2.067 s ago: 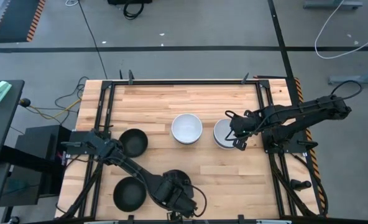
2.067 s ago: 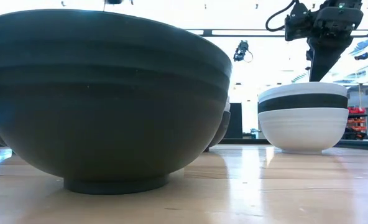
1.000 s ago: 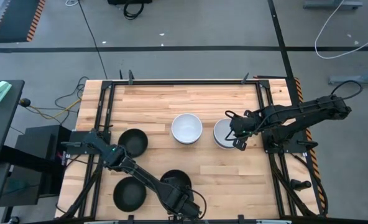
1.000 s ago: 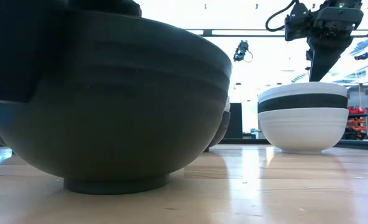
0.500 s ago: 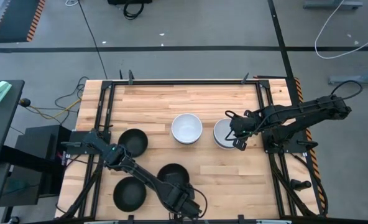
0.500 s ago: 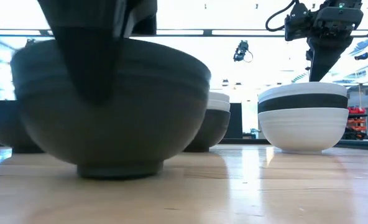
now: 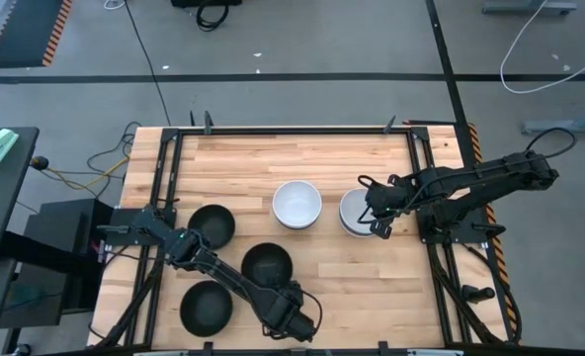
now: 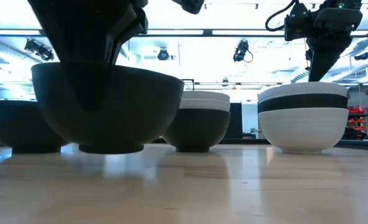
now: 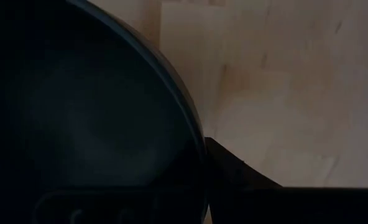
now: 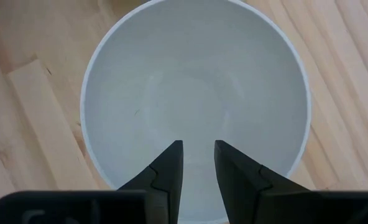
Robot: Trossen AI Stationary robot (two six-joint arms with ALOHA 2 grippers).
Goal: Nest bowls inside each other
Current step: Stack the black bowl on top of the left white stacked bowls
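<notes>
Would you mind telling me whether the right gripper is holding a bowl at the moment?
No: in the right wrist view the right gripper hangs above the white bowl with its fingers apart and gripping nothing.

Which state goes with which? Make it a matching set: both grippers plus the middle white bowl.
Things:
1. left gripper
2. right gripper
3. middle white bowl

States:
A. open, above the right-hand white bowl
B. standing free, no gripper on it
C. shut on the rim of a black bowl

Pairs: 1-C, 2-A, 3-B
</notes>
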